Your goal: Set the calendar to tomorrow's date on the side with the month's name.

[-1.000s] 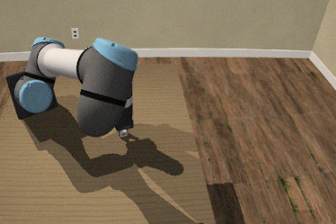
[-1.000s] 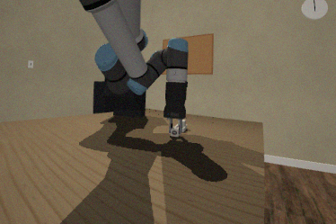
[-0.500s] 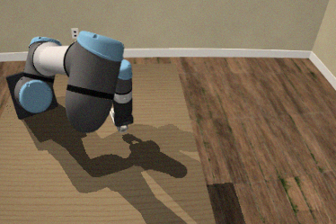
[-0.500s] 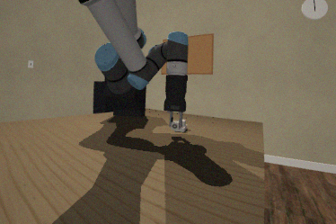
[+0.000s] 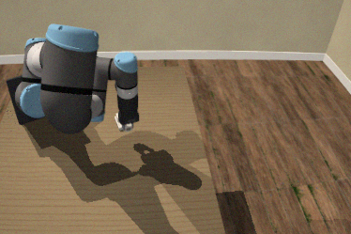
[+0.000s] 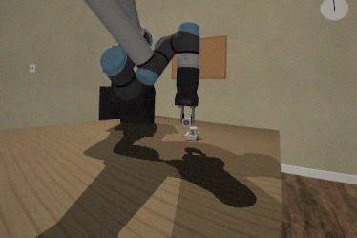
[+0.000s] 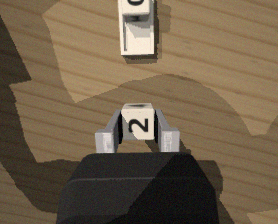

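My gripper (image 7: pixel 138 119) (image 6: pixel 187 119) (image 5: pixel 125 124) is shut on a white cube (image 7: pixel 137 120) whose face toward the wrist camera shows a 2 lying on its side. It holds the cube above the wooden table. The white calendar tray (image 7: pixel 136 44) (image 6: pixel 192 137) lies flat on the table just ahead of the gripper in the wrist view, and below it in the exterior view. A second white cube (image 7: pixel 136 5) stands at the tray's far end, cut off by the top edge of the wrist view. Its digit is only partly visible. The tray's near half holds no cube.
The arm's dark base (image 6: pixel 126 104) stands at the back of the table. The table's right edge (image 6: pixel 279 162) drops to a wooden floor (image 5: pixel 272 131). The arm casts dark shadows across the table top.
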{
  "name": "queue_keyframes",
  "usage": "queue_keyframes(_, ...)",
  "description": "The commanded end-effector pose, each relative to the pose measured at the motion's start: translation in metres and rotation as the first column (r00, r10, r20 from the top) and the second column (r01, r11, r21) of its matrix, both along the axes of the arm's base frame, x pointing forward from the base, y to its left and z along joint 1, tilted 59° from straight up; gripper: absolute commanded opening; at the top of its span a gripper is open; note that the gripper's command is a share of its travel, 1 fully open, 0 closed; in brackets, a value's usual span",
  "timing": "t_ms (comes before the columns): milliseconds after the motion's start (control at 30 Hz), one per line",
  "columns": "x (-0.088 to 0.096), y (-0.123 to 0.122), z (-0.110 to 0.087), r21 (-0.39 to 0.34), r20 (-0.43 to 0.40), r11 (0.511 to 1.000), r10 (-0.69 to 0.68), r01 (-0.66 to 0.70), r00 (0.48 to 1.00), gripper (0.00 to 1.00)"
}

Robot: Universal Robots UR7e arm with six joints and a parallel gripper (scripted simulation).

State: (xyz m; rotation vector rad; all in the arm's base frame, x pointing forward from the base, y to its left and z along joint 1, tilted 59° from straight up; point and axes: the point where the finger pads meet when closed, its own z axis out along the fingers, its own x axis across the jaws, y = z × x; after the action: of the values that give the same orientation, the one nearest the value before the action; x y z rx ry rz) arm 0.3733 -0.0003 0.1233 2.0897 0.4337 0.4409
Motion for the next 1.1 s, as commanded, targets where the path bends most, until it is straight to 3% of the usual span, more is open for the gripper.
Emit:
queue_keyframes(0,-0.007,0.011,0.008,0.003,-0.004,1.000,-0.006,0.006,1.000,0.57)
queue_keyframes(533,-0.015,0.024,0.017,0.003,-0.004,1.000,-0.006,0.006,1.000,0.57)
queue_keyframes(1067,-0.015,0.028,0.013,0.004,-0.006,1.000,-0.006,0.006,1.000,0.57)
